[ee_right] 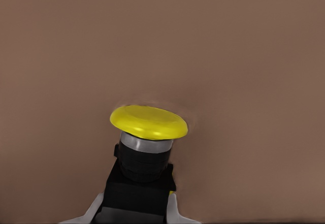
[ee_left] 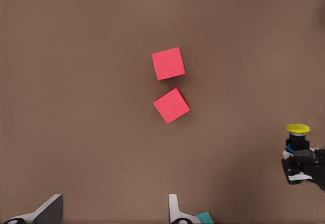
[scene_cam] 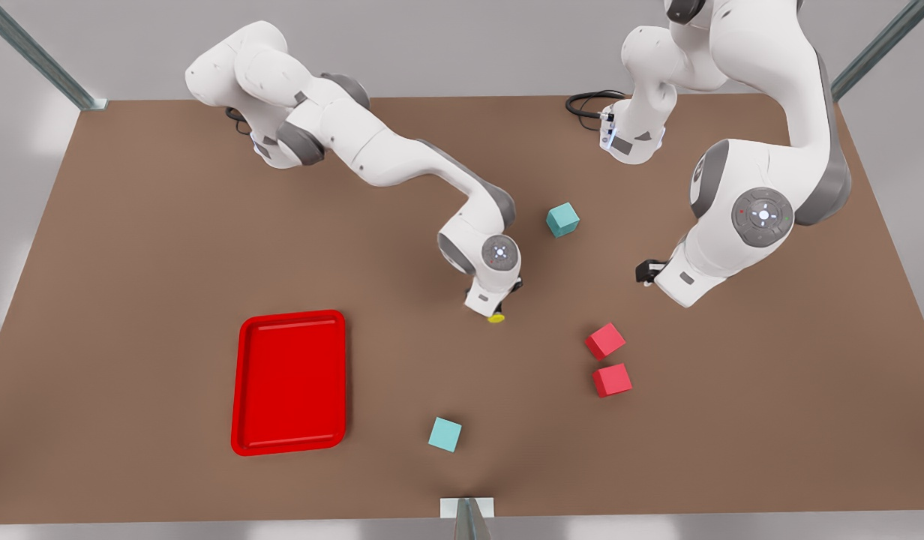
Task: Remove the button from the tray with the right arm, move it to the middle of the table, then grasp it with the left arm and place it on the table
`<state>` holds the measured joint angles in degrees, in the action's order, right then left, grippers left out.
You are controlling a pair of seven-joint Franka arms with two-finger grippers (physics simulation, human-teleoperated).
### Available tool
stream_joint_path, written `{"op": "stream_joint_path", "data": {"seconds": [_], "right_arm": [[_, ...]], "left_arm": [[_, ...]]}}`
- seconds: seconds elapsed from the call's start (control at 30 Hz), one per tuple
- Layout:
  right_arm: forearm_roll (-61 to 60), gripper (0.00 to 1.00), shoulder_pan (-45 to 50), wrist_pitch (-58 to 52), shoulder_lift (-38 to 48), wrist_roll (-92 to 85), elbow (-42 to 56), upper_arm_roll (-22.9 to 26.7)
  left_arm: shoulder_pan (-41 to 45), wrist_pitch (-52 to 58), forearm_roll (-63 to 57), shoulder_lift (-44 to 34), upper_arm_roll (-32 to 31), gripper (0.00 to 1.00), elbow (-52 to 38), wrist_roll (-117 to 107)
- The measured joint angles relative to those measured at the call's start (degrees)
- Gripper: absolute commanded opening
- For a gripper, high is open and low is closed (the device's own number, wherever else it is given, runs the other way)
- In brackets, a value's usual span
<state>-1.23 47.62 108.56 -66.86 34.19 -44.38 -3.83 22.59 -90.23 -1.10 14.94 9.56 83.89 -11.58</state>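
Carry step nearly done: right gripper (scene_cam: 495, 313) clamped on the small dark-bodied, yellow-capped button (ee_right: 148, 121), held over mid-surface, clear of the flat red tray (scene_cam: 241, 390). Left gripper (ee_left: 114, 211) spread open, empty, waiting above red cubes (ee_left: 168, 63). Next, probably: handover grasp.

White arms (scene_cam: 402, 161), grey joints

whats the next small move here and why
Probably the left gripper should move toward the button with fingers open for the handover. The right gripper is shut on the button and holds it near the middle of the table, out of the empty tray. The left gripper hangs over the two red cubes, well apart from the button.
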Motion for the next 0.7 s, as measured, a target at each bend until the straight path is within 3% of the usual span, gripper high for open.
{"op": "stream_joint_path", "data": {"seconds": [0.07,0.1,0.13,0.27,0.4,0.5,0.57,0.63,0.7], "right_arm": [[-0.4,0.53,0.6,0.3,-0.8,2.1,0.2,0.5],[-0.4,0.79,0.8,0.4,-1.1,3.1,0.2,0.6],[-0.4,0.98,1.0,0.6,-1.4,4.1,0.2,0.8],[-0.4,1.00,1.3,1.8,-0.8,7.3,0.2,1.8],[-0.3,1.00,-3.8,-0.3,12.9,9.7,-0.5,1.8],[0.7,1.00,-25.3,-12.3,31.5,6.7,-7.4,1.7],[1.0,1.00,-40.7,-17.1,48.1,2.9,-25.7,1.5],[1.2,1.00,-50.7,-19.8,55.0,-1.0,-32.6,1.5],[1.4,1.00,-54.9,-21.8,56.6,-4.5,-34.3,1.5]], "left_arm": [[0.0,-0.1,0.0,0.1,0.0,1.00,0.0,0.0],[0.0,-0.1,0.0,0.1,0.0,1.00,0.0,0.0],[0.0,-0.1,0.0,0.1,0.0,1.00,0.0,0.0],[0.0,-0.2,0.0,0.1,0.0,1.00,0.0,0.0],[0.2,-0.2,0.0,0.1,0.0,1.00,0.0,-0.1],[7.8,-0.7,1.7,2.8,-0.1,1.00,0.0,-2.9],[16.1,-2.9,4.1,9.8,-0.3,1.00,-1.3,-6.6],[20.3,-8.4,7.9,19.4,-0.5,1.00,-4.9,-11.7],[21.5,-16.1,10.9,25.1,-0.6,1.00,-4.1,-15.8]]}}
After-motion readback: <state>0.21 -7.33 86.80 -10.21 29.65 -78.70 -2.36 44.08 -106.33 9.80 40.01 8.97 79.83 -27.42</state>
